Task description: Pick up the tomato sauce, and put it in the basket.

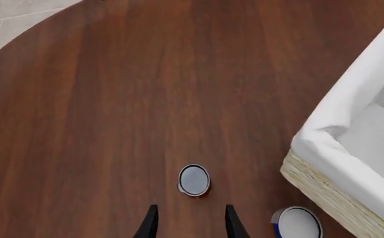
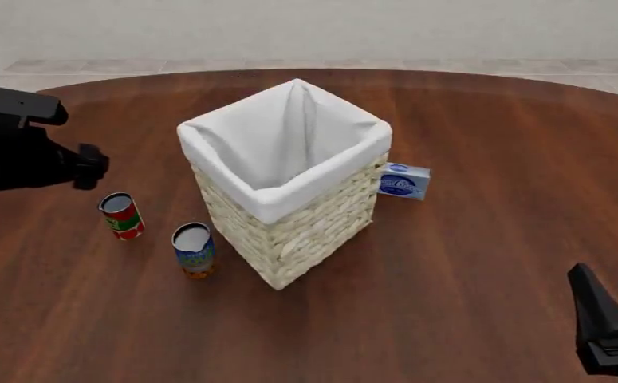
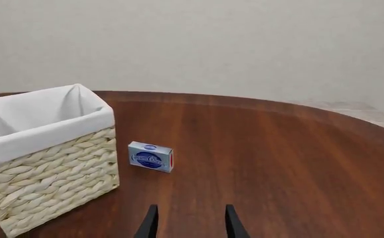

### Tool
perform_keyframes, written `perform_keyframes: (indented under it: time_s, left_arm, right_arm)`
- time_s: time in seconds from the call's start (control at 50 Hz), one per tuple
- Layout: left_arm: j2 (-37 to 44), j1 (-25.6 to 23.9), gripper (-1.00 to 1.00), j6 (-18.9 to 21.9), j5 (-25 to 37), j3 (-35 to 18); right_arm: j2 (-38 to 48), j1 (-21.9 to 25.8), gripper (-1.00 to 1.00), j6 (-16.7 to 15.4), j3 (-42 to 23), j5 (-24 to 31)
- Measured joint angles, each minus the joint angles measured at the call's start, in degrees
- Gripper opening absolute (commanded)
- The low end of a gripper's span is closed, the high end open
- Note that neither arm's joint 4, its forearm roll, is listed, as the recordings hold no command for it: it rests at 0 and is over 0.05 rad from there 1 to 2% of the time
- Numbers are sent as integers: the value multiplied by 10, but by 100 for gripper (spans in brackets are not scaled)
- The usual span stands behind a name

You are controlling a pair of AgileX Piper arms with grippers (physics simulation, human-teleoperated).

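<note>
The tomato sauce (image 2: 121, 215) is a small red-labelled can with a green band and a silver top. It stands upright on the table, left of the basket (image 2: 287, 179). In the left wrist view the can (image 1: 193, 180) shows top-on, just ahead of my left gripper (image 1: 190, 221), which is open, empty and well above it. The left arm (image 2: 21, 159) hangs over the table's left side. My right gripper (image 3: 190, 223) is open and empty, low at the front right, far from the can. The tall straw basket with white lining also shows in both wrist views (image 1: 350, 148) (image 3: 46, 148).
A blue-labelled can with an orange base (image 2: 194, 249) stands between the tomato sauce and the basket's front corner, and shows in the left wrist view (image 1: 298, 224). A small blue and white box (image 2: 403, 180) lies against the basket's right side and shows in the right wrist view (image 3: 150, 156).
</note>
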Motion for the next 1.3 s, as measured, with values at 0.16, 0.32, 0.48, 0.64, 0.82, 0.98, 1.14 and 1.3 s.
perform_keyframes:
  time_s: [0.16,0.32,0.48,0.64,0.82,0.98,1.14,1.3]
  left_arm:
    - [35,2,100,11,-18,-11]
    - [69,5,100,19,-39,-19]
    - [102,7,100,24,-61,-26]
    - [130,4,100,20,-83,-24]
    - [150,-2,100,12,-104,-13]
    - [161,-8,100,5,-118,-6]
    - [172,-8,100,1,-132,4]
    - [182,-6,100,-1,-149,16]
  right_arm:
    - [-1,1,100,-1,0,1]
    - [-2,1,100,-1,0,1]
    - [-3,1,100,-2,0,2]
    - [-3,0,100,-2,0,2]
    - [-3,1,100,-2,0,3]
    - [-3,1,100,-2,0,3]
    - [-3,1,100,-3,0,3]
    - [-3,1,100,-3,0,3]
